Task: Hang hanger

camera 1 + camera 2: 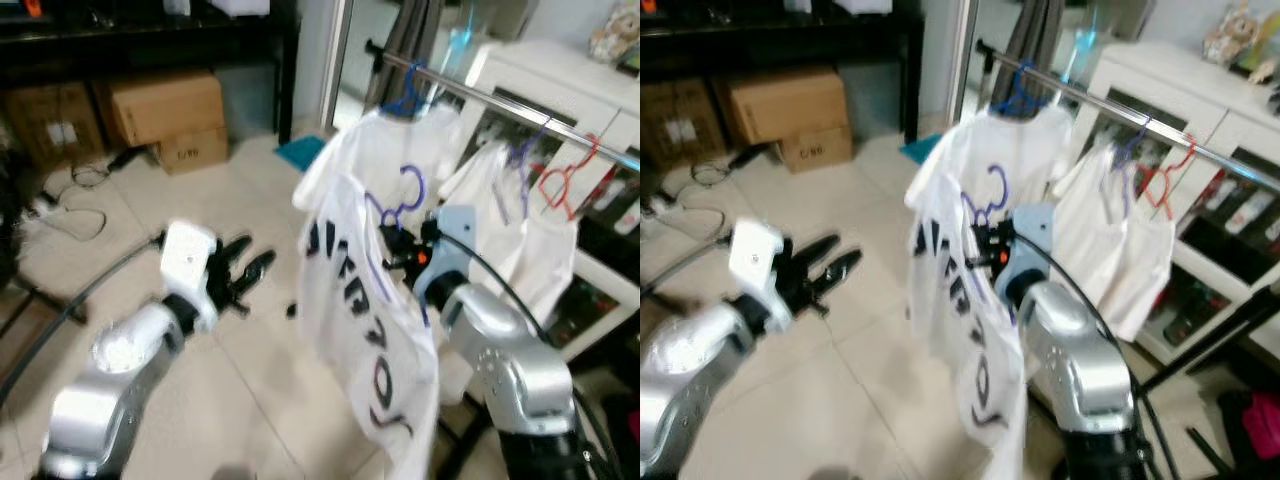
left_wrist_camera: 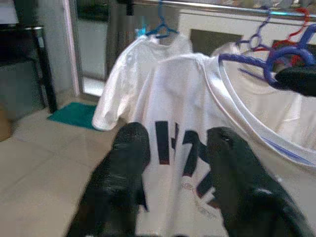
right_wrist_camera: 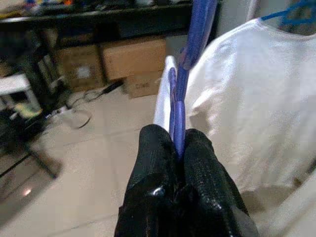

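Tiled room with chrome clothes rail (image 1: 520, 105): right gripper (image 3: 177, 148) clamps purple hanger (image 1: 398, 205) carrying white printed T-shirt (image 1: 355, 300) below rail; left gripper (image 1: 240, 270) parted, holding nothing.

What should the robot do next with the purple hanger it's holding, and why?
Probably lift the right end effector up and toward the metal rail. It is shut on the purple hanger carrying the white T-shirt, and the hook sits below the rail, not yet over it. The left end effector hangs open, off to the side.
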{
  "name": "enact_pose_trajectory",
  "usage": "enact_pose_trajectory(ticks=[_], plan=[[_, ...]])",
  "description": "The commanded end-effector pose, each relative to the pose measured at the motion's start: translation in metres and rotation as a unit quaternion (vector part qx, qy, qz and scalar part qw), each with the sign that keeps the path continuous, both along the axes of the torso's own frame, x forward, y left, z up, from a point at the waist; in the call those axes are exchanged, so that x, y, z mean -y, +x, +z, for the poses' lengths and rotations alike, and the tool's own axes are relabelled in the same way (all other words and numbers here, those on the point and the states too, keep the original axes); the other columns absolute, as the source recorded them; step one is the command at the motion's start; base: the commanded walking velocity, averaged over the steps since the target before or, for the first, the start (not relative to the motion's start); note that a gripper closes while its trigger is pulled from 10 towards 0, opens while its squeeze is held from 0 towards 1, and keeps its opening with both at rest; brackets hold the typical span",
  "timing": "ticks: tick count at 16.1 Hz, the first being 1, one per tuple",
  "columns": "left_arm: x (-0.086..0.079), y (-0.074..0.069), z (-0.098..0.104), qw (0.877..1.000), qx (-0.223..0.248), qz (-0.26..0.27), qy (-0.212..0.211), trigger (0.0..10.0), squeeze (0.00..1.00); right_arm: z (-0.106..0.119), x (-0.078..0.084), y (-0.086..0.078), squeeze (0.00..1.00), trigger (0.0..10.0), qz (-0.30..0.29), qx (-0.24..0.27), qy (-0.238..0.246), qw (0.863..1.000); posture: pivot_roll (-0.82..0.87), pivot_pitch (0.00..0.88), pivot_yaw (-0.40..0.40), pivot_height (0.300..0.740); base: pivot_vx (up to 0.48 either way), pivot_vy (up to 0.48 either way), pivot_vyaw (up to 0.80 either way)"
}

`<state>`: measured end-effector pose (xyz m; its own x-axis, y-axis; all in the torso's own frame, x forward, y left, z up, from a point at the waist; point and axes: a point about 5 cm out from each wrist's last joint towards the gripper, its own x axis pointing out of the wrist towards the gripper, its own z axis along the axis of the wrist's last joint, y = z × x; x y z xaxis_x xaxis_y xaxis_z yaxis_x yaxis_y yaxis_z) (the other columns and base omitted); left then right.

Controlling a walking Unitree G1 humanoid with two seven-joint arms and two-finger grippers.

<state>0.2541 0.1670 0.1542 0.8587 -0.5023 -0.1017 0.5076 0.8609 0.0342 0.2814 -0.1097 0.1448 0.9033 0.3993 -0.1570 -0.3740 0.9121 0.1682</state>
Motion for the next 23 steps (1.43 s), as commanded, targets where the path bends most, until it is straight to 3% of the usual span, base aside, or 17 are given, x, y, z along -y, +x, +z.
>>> enact_pose_trajectory(ticks=[1, 5, 6, 7, 8, 9, 11, 12, 14, 15, 16, 17, 18, 23], plan=[[0.006, 0.006, 0.004, 1.0, 0.009, -0.006, 0.001, 10.0, 1.0, 0.015, -0.006, 0.002, 0.0, 0.0, 0.02, 0.035, 0.006, 0.999, 0.03, 0.0, -0.129, 0.74, 0.0, 0.0, 0.0], [0.015, 0.026, 0.009, 0.999, 0.032, 0.011, 0.001, 10.0, 1.0, 0.029, -0.024, 0.0, 0.0, 0.0, 0.095, 0.073, 0.001, 0.993, 0.02, 0.0, -0.139, 0.74, 0.0, 0.0, 0.0], [0.015, 0.03, 0.012, 0.999, 0.038, 0.015, 0.002, 10.0, 0.79, 0.03, -0.025, 0.0, 0.0, 0.0, 0.106, 0.077, 0.0, 0.991, 0.01, 0.0, -0.148, 0.74, 0.0, 0.0, 0.0], [0.014, 0.032, 0.013, 0.999, 0.04, 0.02, 0.002, 10.0, 0.35, 0.031, -0.026, 0.0, 0.0, 0.0, 0.109, 0.079, 0.001, 0.991, 0.01, 0.0, -0.148, 0.74, 0.0, 0.0, 0.0], [0.011, 0.036, 0.014, 0.998, 0.039, 0.04, 0.008, 10.0, 0.0, 0.032, -0.026, 0.0, 0.0, 0.0, 0.111, 0.079, 0.001, 0.991, 0.01, 0.0, -0.151, 0.74, 0.0, 0.0, 0.0], [0.009, 0.038, 0.014, 0.998, 0.04, 0.052, 0.009, 10.0, 0.0, 0.032, -0.026, 0.0, 0.0, 0.0, 0.113, 0.081, 0.001, 0.99, 0.01, 0.0, -0.147, 0.74, 0.0, 0.0, 0.0], [-0.001, 0.048, 0.015, 0.993, 0.049, 0.108, 0.002, 3.5, 0.0, 0.035, -0.027, -0.001, 0.0, 0.0, 0.121, 0.089, 0.007, 0.989, 0.0, 0.0, -0.134, 0.74, 0.0, 0.0, 0.0], [-0.004, 0.051, 0.014, 0.992, 0.048, 0.119, 0.003, 2.5, 0.0, 0.036, -0.028, -0.003, 0.0, 0.0, 0.124, 0.092, 0.011, 0.988, 0.0, 0.0, -0.13, 0.74, 0.0, 0.0, 0.0], [-0.006, 0.058, 0.014, 0.992, 0.045, 0.122, 0.001, 2.1, 0.0, 0.039, -0.029, -0.005, 0.0, 0.0, 0.126, 0.098, 0.015, 0.987, 0.0, 0.0, -0.13, 0.74, 0.0, 0.0, 0.0], [-0.004, 0.059, 0.014, 0.993, 0.043, 0.111, -0.001, 2.7, 0.0, 0.04, -0.029, -0.005, 0.0, 0.0, 0.125, 0.099, 0.016, 0.987, 0.0, 0.0, -0.13, 0.74, 0.0, 0.0, 0.0], [0.006, 0.06, 0.014, 0.998, 0.039, 0.058, 0.001, 6.6, 0.0, 0.041, -0.028, -0.005, 0.0, 0.0, 0.124, 0.1, 0.017, 0.987, -0.01, 0.0, -0.136, 0.74, 0.0, 0.0, 0.0], [0.014, 0.06, 0.013, 0.999, 0.035, 0.02, 0.006, 9.2, 0.0, 0.041, -0.028, -0.004, 0.0, 0.0, 0.123, 0.1, 0.017, 0.987, -0.01, 0.0, -0.135, 0.74, 0.0, 0.0, 0.0], [0.018, 0.06, 0.013, 0.999, 0.032, 0.004, 0.008, 10.0, 0.0, 0.041, -0.028, -0.004, 0.0, 0.0, 0.124, 0.101, 0.017, 0.987, -0.01, 0.0, -0.132, 0.74, 0.0, 0.0, 0.0], [0.021, 0.07, 0.014, 0.999, 0.031, -0.024, 0.012, 10.0, 0.0, 0.044, -0.028, -0.003, 0.0, 0.0, 0.125, 0.107, 0.02, 0.986, -0.01, 0.0, -0.132, 0.74, 0.0, 0.0, 0.0]])
